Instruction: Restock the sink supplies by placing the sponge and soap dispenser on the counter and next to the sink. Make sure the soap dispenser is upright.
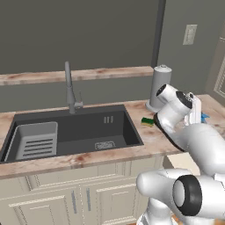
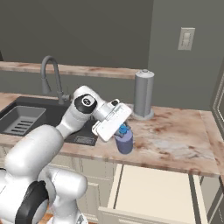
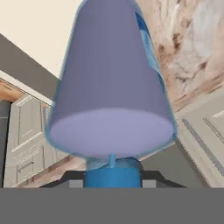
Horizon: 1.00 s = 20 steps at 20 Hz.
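Note:
The lavender soap dispenser (image 2: 125, 142) stands upright at the counter (image 2: 175, 135), right of the sink (image 1: 88, 127) and near the front edge. I cannot tell whether its base touches the stone. My gripper (image 2: 122, 130) comes in from the left and is shut on its teal-blue pump top. In the hand view the bottle body (image 3: 111, 87) runs away from the camera, with the pump (image 3: 113, 176) between my fingertips. The pump tip (image 1: 205, 117) peeks out beside my hand in the left base view. The yellow and green sponge (image 1: 147, 121) lies flat on the counter just right of the sink.
A tall grey cylinder with a domed cap (image 2: 143, 94) stands at the back of the counter behind my hand. Below the counter's front edge a drawer (image 2: 148, 188) stands pulled out. The faucet (image 1: 69, 90) rises behind the sink, and a slotted rack (image 1: 35, 140) lies in its left half.

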Tool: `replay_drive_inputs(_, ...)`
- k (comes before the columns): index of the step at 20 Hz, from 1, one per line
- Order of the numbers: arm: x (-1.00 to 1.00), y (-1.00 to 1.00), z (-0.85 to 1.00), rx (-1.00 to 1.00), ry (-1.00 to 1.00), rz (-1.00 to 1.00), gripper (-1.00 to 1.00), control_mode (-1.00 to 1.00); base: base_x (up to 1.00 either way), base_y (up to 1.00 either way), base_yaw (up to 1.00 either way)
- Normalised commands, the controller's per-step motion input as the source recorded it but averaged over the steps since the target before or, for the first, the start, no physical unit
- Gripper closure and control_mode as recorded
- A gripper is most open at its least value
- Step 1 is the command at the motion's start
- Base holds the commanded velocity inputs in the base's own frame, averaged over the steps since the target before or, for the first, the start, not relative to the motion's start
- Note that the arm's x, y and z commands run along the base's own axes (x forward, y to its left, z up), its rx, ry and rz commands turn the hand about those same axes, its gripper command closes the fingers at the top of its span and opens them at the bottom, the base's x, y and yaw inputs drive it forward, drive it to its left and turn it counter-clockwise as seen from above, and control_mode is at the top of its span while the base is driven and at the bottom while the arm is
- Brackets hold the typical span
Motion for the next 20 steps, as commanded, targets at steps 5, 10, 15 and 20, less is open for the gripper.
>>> replay_drive_inputs(5,0.59,0.27,0.03,-0.19,0.3,0.19,1.0,-1.0,0.0,0.0,0.0)
replay_drive_inputs(10,0.54,0.23,0.0,-0.01,0.1,0.3,1.0,-1.0,0.0,0.0,0.0)
replay_drive_inputs(15,0.33,0.24,-0.01,0.0,0.01,0.33,1.0,-1.0,0.0,0.0,0.0)
replay_drive_inputs(20,0.4,0.21,0.0,-0.03,0.19,0.22,1.0,-1.0,0.0,0.0,0.0)
